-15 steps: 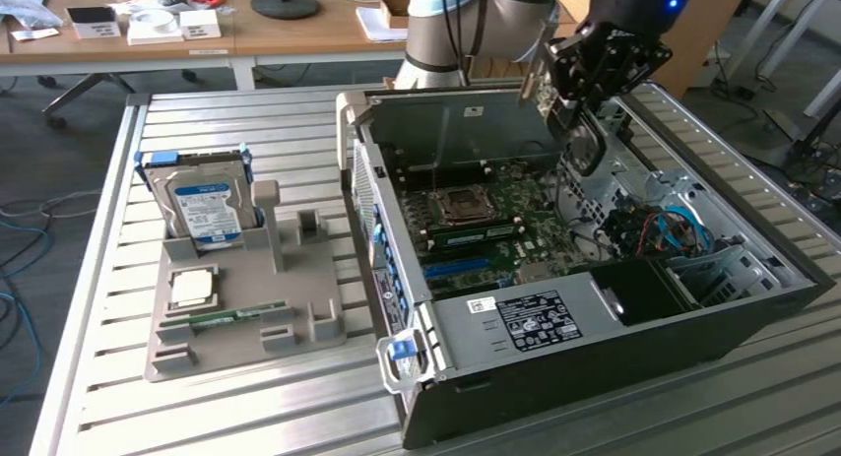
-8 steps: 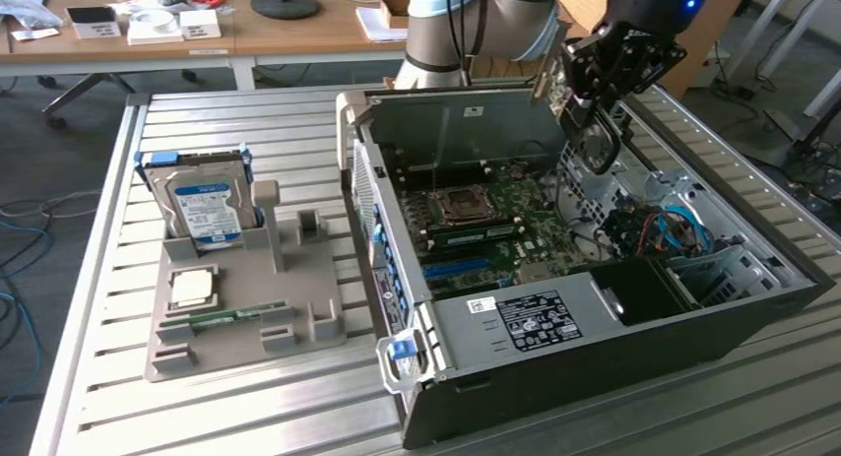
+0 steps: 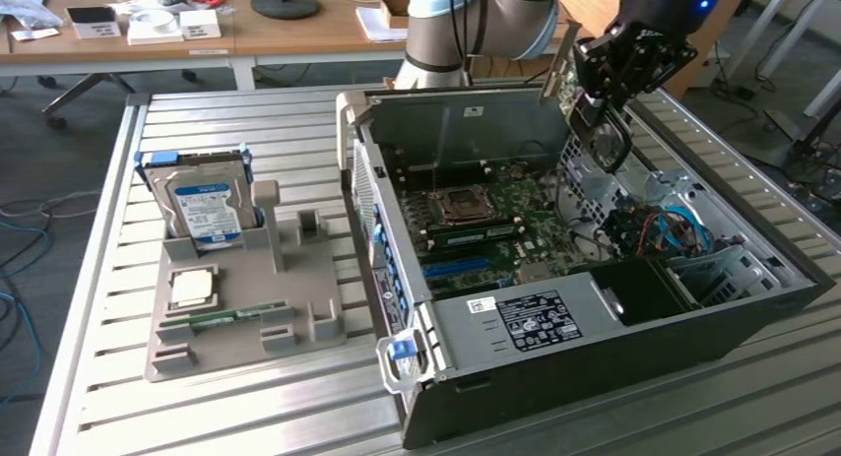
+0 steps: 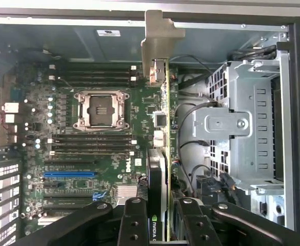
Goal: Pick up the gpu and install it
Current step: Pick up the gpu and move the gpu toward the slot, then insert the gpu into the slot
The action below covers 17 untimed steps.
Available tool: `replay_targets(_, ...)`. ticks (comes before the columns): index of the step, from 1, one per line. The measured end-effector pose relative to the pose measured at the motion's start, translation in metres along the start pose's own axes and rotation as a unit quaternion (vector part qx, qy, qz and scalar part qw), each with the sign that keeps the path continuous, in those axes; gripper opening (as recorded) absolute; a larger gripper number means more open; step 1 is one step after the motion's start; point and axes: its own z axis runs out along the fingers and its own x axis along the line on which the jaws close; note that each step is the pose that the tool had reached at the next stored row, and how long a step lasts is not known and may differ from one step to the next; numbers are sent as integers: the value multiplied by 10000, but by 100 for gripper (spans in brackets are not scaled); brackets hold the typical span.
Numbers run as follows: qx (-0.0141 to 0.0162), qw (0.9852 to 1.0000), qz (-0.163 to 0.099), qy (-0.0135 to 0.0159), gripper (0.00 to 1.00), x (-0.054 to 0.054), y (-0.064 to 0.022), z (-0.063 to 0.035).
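Narrowly parted gripper (image 4: 162, 218), clamping gpu (image 4: 165, 105) edge-on

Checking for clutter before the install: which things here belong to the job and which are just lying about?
Job:
gpu, held in the tool
motherboard in the open case

Lying about:
hard drive
RAM stick
chip
grey holder under them

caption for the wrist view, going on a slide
gpu held edge-on in the gripper above the motherboard inside the open computer case
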Motion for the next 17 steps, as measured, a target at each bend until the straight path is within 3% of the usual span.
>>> replay_targets(6,0,10000,-1,0,27,-8,0,0)
replay_targets(10,3,10000,91,-12,27,-86,2,3)
replay_targets(17,3,10000,90,-12,27,-87,2,3)
